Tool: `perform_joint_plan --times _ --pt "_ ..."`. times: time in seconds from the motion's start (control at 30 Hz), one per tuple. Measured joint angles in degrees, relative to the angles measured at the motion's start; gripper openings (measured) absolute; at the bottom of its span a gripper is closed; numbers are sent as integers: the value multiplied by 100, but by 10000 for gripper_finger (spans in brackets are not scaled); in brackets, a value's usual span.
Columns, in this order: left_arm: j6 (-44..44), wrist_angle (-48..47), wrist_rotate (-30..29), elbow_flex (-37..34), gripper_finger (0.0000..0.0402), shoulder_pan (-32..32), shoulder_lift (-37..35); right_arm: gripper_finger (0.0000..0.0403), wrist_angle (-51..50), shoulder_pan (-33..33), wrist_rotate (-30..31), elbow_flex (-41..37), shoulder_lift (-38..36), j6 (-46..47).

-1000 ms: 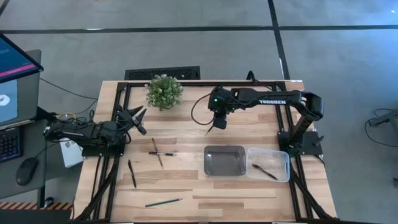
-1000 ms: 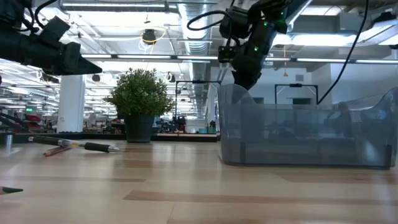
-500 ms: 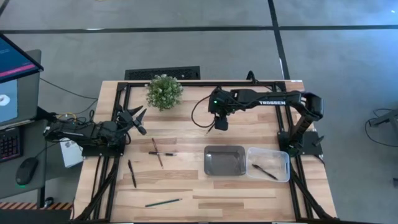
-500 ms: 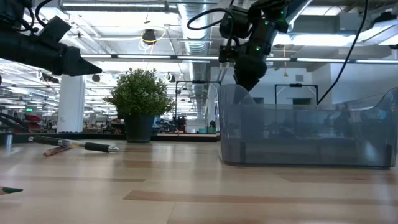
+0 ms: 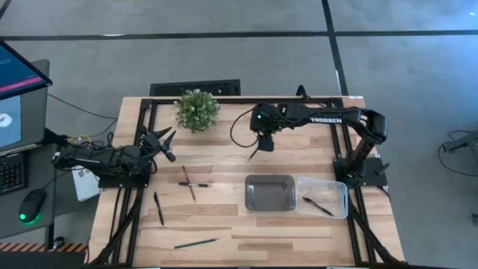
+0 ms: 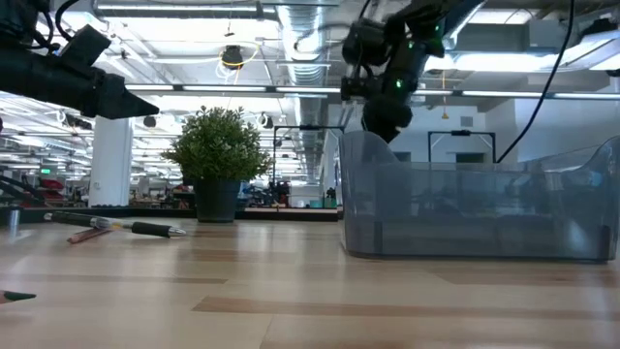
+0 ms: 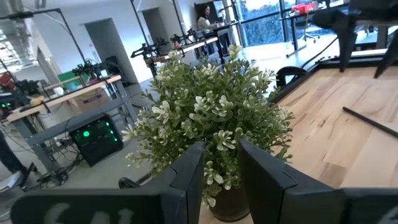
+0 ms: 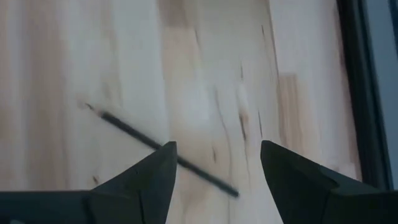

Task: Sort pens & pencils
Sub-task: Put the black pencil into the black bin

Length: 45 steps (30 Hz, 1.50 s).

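Observation:
My right gripper hangs open above the far middle of the table; in its wrist view a thin dark pencil lies flat on the wood below, running aslant between the fingers. A black pen and a pencil lie crossed. Another black pen and a greenish pencil lie nearer the near edge. One pen lies in the clear bin. My left gripper waits open at the table's left, facing the plant.
A grey plastic tray sits beside the clear bin at the right. A potted plant stands near the far edge. A black frame borders the tabletop, and a black cable loops by the right wrist.
My right gripper has edged slightly toward the table's far edge and stayed open. Nothing on the table has moved.

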Motion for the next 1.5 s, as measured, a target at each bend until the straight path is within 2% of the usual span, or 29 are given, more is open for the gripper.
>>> perform_joint_plan --times 0.17,0.6,0.93,1.17,1.5 --pt "2 2 -3 -1 91 -1 0 255 -167 -178 -81 2 316 -11" --pt "151 2 -3 -1 91 -2 0 255 -387 -81 -199 0 1251 -363" --pt "149 2 -3 -1 91 0 0 255 -311 -124 -222 2 1351 -604" --pt "144 2 -3 -1 91 0 0 255 -421 -219 -1077 2 1351 -262" --pt "93 0 -1 -1 91 1 -2 255 -366 -196 -953 35 1561 -153"
